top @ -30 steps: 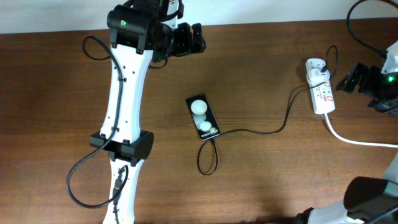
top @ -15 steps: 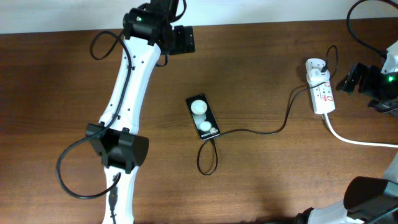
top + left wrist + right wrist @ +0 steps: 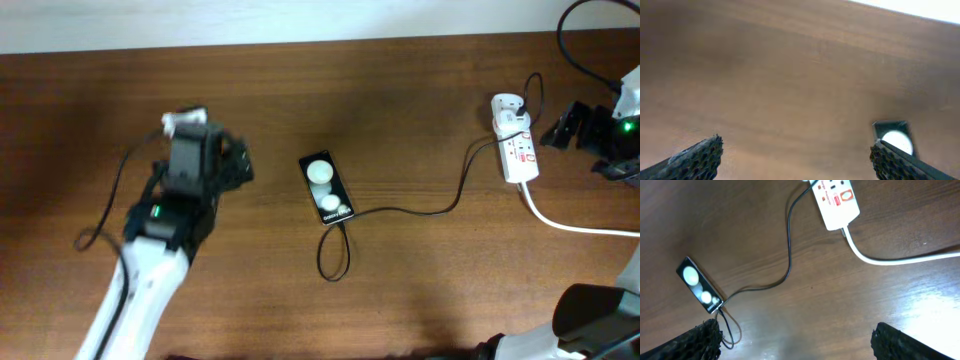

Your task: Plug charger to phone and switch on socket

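Snag risk at the phone end

Left jaws gape empty over the worktop, phone off to the right; right jaws, equally released, hang near the socket. The charger cable meets the phone's lower edge, seating unclear. A careless sweep could drag its loop and unplug it. Left arm is raised well above the table, angled toward the phone; right arm is poised beside the socket.

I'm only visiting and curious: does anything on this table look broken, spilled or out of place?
Nothing is broken or spilled. The black rectangular phone lies slightly askew, and the thin black charger cable curls in a slack loop by its lower end.
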Action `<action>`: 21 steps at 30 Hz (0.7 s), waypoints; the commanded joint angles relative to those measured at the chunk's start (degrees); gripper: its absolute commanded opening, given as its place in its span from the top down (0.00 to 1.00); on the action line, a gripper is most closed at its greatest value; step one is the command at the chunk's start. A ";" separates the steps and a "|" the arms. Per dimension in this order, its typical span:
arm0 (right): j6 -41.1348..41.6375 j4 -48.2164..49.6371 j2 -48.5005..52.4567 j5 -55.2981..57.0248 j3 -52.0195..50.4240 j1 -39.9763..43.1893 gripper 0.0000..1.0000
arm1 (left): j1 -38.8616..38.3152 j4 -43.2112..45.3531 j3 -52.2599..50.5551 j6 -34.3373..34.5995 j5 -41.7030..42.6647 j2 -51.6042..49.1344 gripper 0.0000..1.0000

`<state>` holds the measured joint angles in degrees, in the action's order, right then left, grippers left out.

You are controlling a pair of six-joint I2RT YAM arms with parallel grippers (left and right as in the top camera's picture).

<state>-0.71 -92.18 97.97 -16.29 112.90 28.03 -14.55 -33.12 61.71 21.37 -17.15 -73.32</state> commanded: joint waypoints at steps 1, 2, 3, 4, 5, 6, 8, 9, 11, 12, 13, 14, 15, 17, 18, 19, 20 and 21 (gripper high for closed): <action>-0.33 0.02 -0.81 0.33 -0.13 -0.31 0.01 | 0.35 1.49 -11.45 -0.68 -6.71 13.25 0.01; -0.33 0.02 -0.81 0.35 -0.13 -0.31 0.01 | 0.42 1.90 -14.36 -0.68 -6.71 16.33 0.01; -0.33 0.02 -0.81 0.35 -0.13 -0.31 0.01 | 0.48 3.15 -17.90 -0.68 -6.73 20.04 0.01; -0.33 0.02 -0.81 0.35 -0.13 -0.31 0.01 | 0.48 5.18 -22.03 -0.68 -6.73 23.91 0.01; -0.33 0.02 -0.81 0.35 -0.13 -0.31 0.01 | 0.48 6.62 -24.50 -0.68 -6.71 26.34 0.01; -0.33 0.02 -0.81 0.35 -0.13 -0.31 0.01 | 0.46 8.85 -28.87 -0.66 -6.67 30.88 0.01; -0.33 0.02 -0.81 0.35 -0.13 -0.31 0.01 | 0.46 11.82 -33.59 -0.66 -6.71 36.04 0.01; -0.33 0.02 -0.81 0.35 -0.13 -0.31 0.01 | 0.46 12.94 -37.00 -0.68 -6.78 40.44 0.01; -0.33 0.02 -0.81 0.35 -0.13 -0.31 0.01 | 0.46 15.87 -41.13 -0.66 -6.69 45.59 0.01; -0.33 0.02 -0.81 0.35 -0.13 -0.31 0.01 | 0.46 18.60 -43.15 -0.61 -6.67 47.69 0.01; -0.33 0.02 -0.81 0.35 -0.13 -0.31 0.01 | 0.46 21.05 -45.11 -0.66 -6.75 49.75 0.01; -0.33 0.02 -0.81 0.33 -0.13 -0.31 0.01 | 0.46 23.21 -46.82 -0.63 -7.34 51.65 0.01; -0.33 0.02 -0.81 0.35 -0.13 -0.31 0.02 | 0.46 25.24 -48.57 -0.63 -7.37 53.94 0.01; -0.33 0.02 -0.81 0.35 -0.13 -0.31 0.01 | 0.44 31.89 -51.76 -0.61 -7.32 59.04 0.01; -0.33 0.02 -0.81 0.35 -0.13 -0.31 0.01 | 0.35 33.73 -52.39 -0.63 -7.34 60.39 0.01; -0.33 0.02 -0.81 0.35 -0.13 -0.31 0.01 | 0.37 35.10 -52.89 -0.63 -7.34 61.66 0.01; -0.33 0.02 -0.81 0.35 -0.13 -0.31 0.01 | 0.35 37.16 -53.62 -0.63 -7.32 63.08 0.01; -0.33 0.02 -0.81 0.35 -0.13 -0.31 0.01 | 0.37 39.65 -54.77 -0.63 -7.34 64.94 0.01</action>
<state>-0.69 -92.18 97.97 -16.29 112.90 28.03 -14.41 2.94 9.19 21.39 -24.05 -11.90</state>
